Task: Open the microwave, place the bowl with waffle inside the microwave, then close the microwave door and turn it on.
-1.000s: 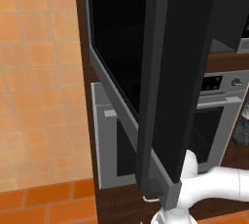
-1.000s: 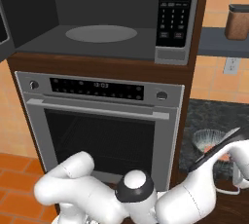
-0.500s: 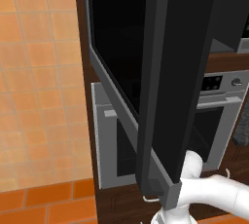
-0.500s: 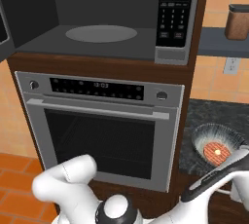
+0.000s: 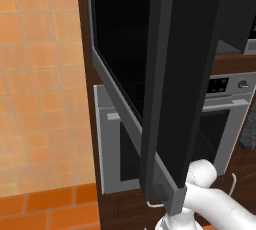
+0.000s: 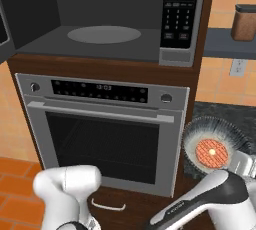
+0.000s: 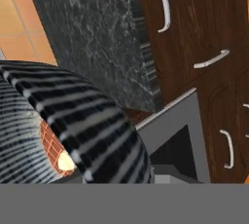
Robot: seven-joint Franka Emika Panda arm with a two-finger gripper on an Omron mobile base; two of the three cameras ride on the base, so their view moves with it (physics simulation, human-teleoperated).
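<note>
Bowl (image 6: 212,146) with waffle (image 6: 211,152) sits at 4 o'clock in right base view, lifted off counter, rim in my grip I judge. Microwave (image 6: 115,19) cavity open at 11 o'clock, microwave door (image 5: 165,89) swung wide. Step: carrying bowl in. Next: raise and swing toward turntable.

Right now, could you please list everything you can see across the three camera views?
microwave: one, dark grey cavity, round grey plate inside, above the oven.
microwave door: one, black with grey edge, swung open.
keypad: one, black, right of the cavity.
oven: one, silver with dark window, below the microwave.
bowl: one, black-and-white striped, right of the oven.
waffle: one, reddish-orange, in the bowl.
canister: one, brown, on a shelf, upper right.
arm: one, white.
tool: state unclear.
</note>
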